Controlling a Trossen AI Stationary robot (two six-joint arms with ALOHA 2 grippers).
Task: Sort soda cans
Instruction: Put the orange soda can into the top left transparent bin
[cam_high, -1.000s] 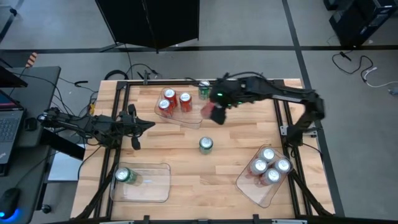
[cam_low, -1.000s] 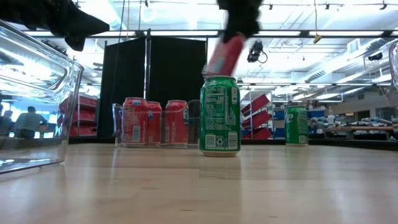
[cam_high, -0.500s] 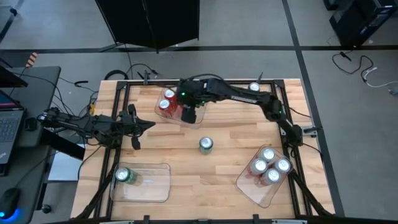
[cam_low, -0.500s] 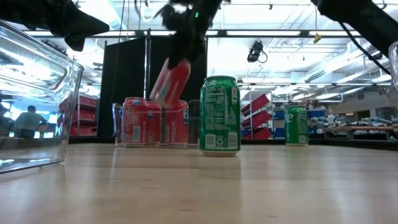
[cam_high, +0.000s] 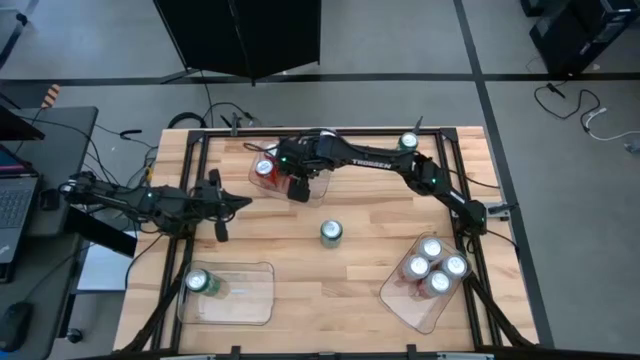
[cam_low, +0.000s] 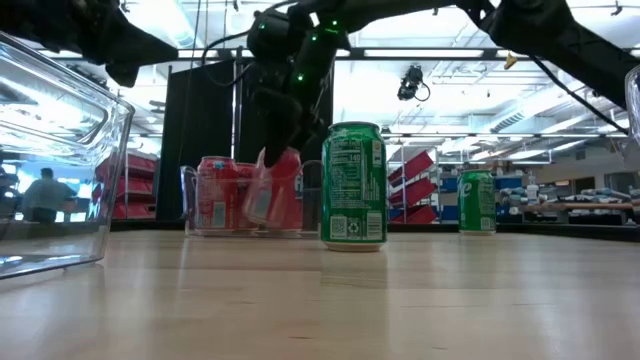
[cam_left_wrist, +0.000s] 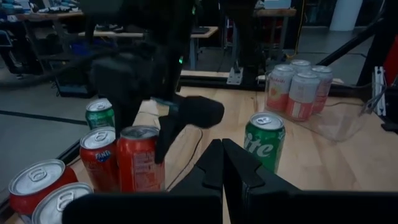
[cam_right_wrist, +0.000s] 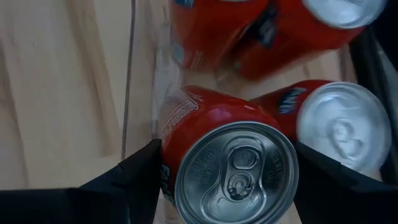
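Since half a second ago, the right gripper (cam_high: 297, 186) has lowered its red can (cam_right_wrist: 217, 158) into the clear tray (cam_low: 190, 195) at the table's 11 o'clock, fingers clamped on the can's sides (other red cans stand touching it). One green can (cam_high: 331, 232) stands mid-table. At 9 o'clock the left gripper (cam_high: 221, 205) waits, fingers together.

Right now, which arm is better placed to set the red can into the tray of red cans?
The right. Its gripper is shut on the red can at the tray with the other red cans. The left gripper waits off to the side, holding nothing.
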